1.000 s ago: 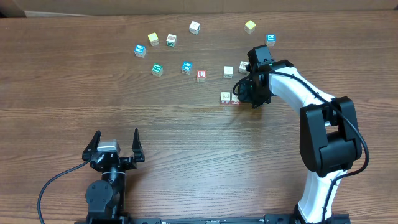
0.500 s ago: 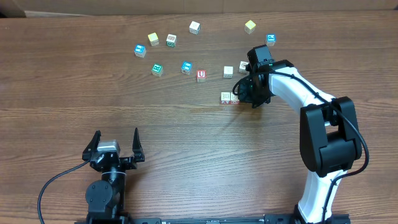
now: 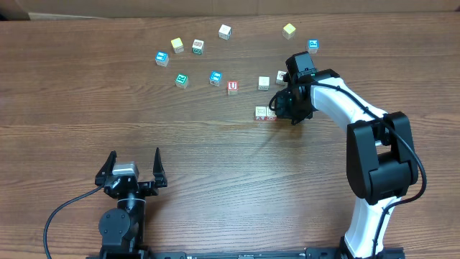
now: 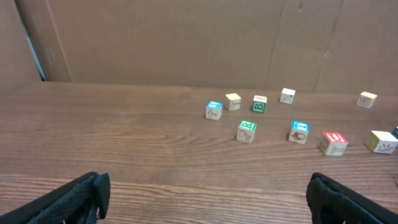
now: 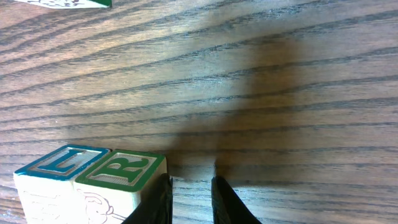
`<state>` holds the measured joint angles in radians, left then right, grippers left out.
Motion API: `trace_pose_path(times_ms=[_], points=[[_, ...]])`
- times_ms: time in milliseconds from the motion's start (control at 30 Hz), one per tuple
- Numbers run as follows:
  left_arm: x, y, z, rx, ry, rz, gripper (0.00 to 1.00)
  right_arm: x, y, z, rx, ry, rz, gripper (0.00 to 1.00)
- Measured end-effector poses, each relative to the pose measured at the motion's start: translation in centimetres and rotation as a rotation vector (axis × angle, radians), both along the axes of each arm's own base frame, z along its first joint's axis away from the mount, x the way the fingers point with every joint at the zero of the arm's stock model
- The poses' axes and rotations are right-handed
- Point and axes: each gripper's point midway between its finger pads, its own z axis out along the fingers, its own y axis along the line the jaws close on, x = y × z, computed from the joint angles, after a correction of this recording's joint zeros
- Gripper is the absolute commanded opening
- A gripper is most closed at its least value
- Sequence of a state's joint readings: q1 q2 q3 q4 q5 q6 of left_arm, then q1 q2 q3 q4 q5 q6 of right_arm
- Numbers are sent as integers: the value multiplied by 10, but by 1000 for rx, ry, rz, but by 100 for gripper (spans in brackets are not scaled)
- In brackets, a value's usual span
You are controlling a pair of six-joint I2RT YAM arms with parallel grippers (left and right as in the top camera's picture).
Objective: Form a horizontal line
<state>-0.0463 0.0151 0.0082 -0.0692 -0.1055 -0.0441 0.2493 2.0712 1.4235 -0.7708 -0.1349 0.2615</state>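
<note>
Two small whitish cubes touch side by side as a short horizontal line (image 3: 266,113) right of the table's middle. Up close they are a green "R" cube (image 5: 121,171) and a blue-topped "L" cube (image 5: 59,163). My right gripper (image 3: 282,113) stands just right of the line, low over the table. In the right wrist view the right gripper (image 5: 189,186) is shut to a thin gap with only wood between its fingers, and its left finger (image 5: 163,196) rests against the R cube's side. Near the front edge, my left gripper (image 3: 133,157) is wide open and holds nothing, as the left wrist view of this gripper (image 4: 211,202) also shows.
Loose cubes lie behind the line: a red "U" cube (image 3: 232,87), a whitish cube (image 3: 264,83), another partly under the right arm (image 3: 280,76), blue-marked cubes (image 3: 215,78) (image 3: 313,45), a green-marked cube (image 3: 182,80), and yellow cubes (image 3: 289,30) (image 3: 177,44).
</note>
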Motion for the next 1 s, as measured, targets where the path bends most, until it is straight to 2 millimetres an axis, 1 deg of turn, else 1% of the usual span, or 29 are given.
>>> trace_pose_path(times_ms=[533, 1000], points=[[0, 0, 0, 0, 0, 0, 100, 2, 4, 1, 20, -6, 4, 19], [0, 0, 0, 0, 0, 0, 100, 5, 2, 1, 8, -21, 1, 17]])
